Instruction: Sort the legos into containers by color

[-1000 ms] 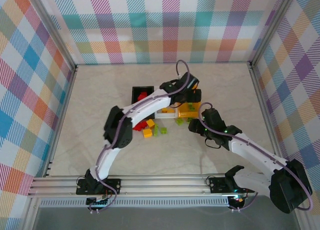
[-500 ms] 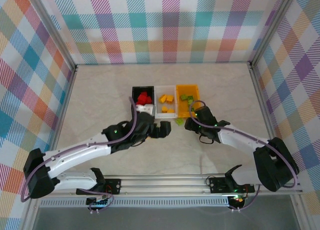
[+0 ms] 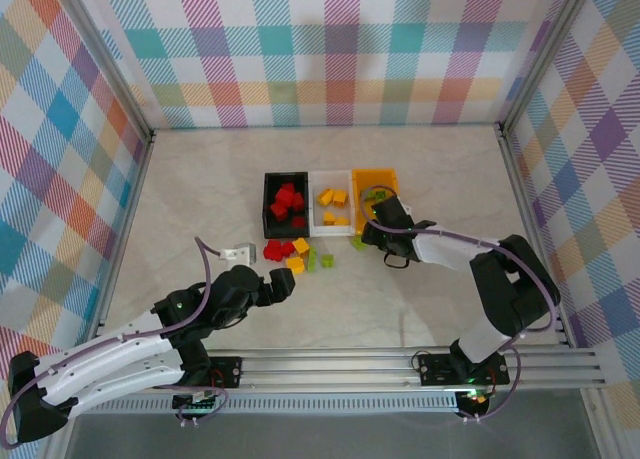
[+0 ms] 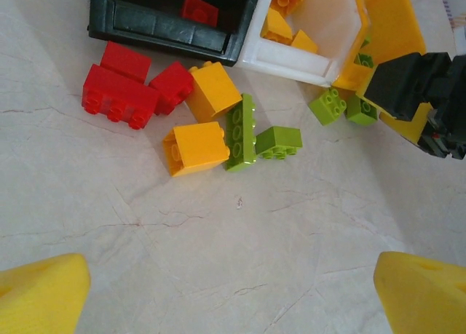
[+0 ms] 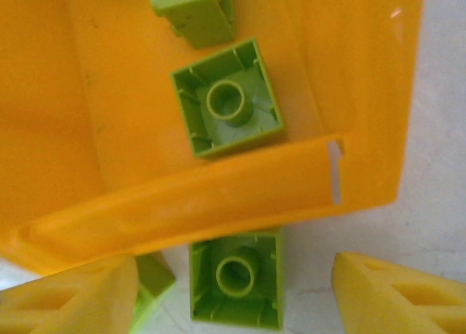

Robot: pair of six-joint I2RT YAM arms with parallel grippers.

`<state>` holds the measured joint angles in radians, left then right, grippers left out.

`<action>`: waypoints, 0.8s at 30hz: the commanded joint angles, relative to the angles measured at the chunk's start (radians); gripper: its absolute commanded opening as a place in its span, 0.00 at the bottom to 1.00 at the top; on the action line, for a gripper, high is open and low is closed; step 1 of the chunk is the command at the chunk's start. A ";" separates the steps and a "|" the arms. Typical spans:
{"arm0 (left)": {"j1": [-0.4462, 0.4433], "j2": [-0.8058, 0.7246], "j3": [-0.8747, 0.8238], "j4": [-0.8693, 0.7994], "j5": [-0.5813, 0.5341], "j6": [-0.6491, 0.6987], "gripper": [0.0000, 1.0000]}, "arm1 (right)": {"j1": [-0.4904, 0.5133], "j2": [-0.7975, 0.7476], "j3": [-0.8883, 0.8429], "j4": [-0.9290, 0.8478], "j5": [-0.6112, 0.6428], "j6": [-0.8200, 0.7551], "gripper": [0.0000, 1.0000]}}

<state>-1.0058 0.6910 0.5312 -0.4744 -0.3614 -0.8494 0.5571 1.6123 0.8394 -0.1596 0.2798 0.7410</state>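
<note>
Three containers stand in a row: black (image 3: 268,201), white (image 3: 316,215) and orange (image 3: 389,182). Red legos (image 3: 287,199) lie in the black one, orange legos (image 3: 331,195) in the white one, and green legos (image 5: 227,97) in the orange bin (image 5: 196,203). Loose red (image 4: 116,101), orange (image 4: 195,148) and green (image 4: 239,130) legos lie before the bins. My left gripper (image 4: 233,297) hangs open over bare table short of this pile. At the orange bin's near wall my right gripper (image 5: 237,297) is open, its fingers apart either side of an upturned green lego (image 5: 237,276).
Another green lego (image 5: 149,279) lies against my right gripper's left finger (image 5: 69,297). Two green legos (image 4: 328,105) sit at the corner between the white bin (image 4: 320,28) and the orange bin (image 4: 397,28). Checkered walls enclose the table, and the rail (image 3: 330,364) runs along the near edge.
My left arm has pulled back from over the bins to the near left, jaws wide. My right gripper has moved in to the orange bin's near wall, its jaws narrowing a little.
</note>
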 commanded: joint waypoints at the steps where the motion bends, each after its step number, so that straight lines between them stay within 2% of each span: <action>1: -0.005 0.012 0.002 -0.038 -0.028 -0.016 1.00 | 0.004 0.052 0.044 -0.063 0.048 -0.009 0.67; 6: -0.005 0.013 0.009 -0.041 -0.030 -0.012 1.00 | 0.004 0.077 0.023 -0.048 0.045 -0.004 0.52; 13: -0.006 0.002 0.009 -0.055 -0.045 -0.003 1.00 | 0.010 0.027 -0.049 -0.011 0.020 -0.005 0.34; 18: -0.005 -0.009 0.006 -0.062 -0.058 0.004 1.00 | 0.051 -0.139 -0.124 -0.028 -0.011 -0.013 0.27; 24: -0.005 -0.013 0.007 -0.073 -0.075 0.021 1.00 | 0.095 -0.415 -0.125 -0.113 -0.046 -0.052 0.26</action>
<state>-1.0058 0.6865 0.5312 -0.5247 -0.4065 -0.8455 0.6449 1.2922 0.6956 -0.2287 0.2588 0.7208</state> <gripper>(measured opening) 0.997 0.338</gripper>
